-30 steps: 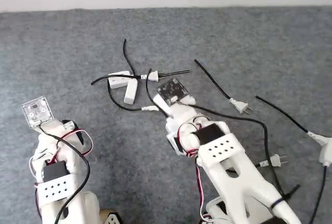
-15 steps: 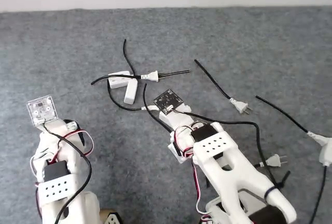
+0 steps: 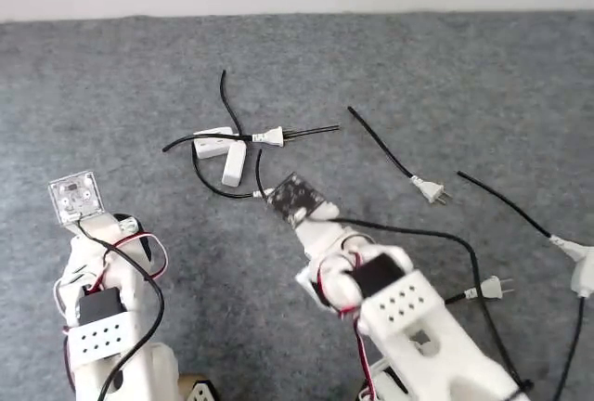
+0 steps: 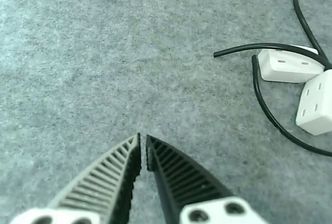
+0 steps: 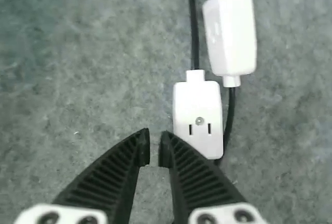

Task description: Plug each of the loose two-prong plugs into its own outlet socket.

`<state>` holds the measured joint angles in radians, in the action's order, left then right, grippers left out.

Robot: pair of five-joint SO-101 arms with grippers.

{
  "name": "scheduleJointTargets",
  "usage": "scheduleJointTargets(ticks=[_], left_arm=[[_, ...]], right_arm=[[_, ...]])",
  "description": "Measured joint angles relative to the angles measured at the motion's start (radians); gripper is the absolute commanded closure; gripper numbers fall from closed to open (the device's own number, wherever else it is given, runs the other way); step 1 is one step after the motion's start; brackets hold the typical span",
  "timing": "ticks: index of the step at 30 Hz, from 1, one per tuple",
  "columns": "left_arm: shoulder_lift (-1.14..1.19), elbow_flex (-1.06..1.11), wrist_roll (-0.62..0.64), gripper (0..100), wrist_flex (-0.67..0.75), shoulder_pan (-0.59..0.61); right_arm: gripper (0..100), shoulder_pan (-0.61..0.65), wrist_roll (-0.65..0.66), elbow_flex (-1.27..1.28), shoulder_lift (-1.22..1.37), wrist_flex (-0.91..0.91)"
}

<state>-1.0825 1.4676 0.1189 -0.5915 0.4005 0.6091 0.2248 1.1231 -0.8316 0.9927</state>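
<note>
Both closed on nothing: left gripper (image 4: pixel 143 142) over bare carpet (image 4: pixel 78 53), right gripper (image 5: pixel 154 143) just beside a white socket (image 5: pixel 198 123). Loose plug (image 3: pixel 429 189) lies unplugged on the carpet, well apart from it.

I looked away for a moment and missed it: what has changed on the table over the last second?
The right arm drew back from the cords toward its base and swung slightly toward the left arm. The right gripper took hold of nothing. The left arm barely shifted. The white socket by the right gripper shifted back toward the robot with its cord; the other sockets and the loose plugs lie where they were.
</note>
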Motion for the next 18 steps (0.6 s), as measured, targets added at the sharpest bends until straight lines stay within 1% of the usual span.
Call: scheduleJointTargets(ticks=[4, 8, 14, 18], left_arm=[[0.000, 0.000, 0.000, 98, 0.000, 0.000], [0.000, 0.000, 0.000, 98, 0.000, 0.000], [0.000, 0.000, 0.000, 98, 0.000, 0.000], [0.000, 0.000, 0.000, 98, 0.000, 0.000]], right_arm=[[98.4, 0.054, 0.046, 0.028, -0.037, 0.005], [98.4, 0.061, 0.064, 0.028, 0.006, 0.009], [99.0, -0.044, 0.064, -0.051, 0.210, 0.008], [99.0, -0.117, 0.068, -0.084, 0.319, -0.035]])
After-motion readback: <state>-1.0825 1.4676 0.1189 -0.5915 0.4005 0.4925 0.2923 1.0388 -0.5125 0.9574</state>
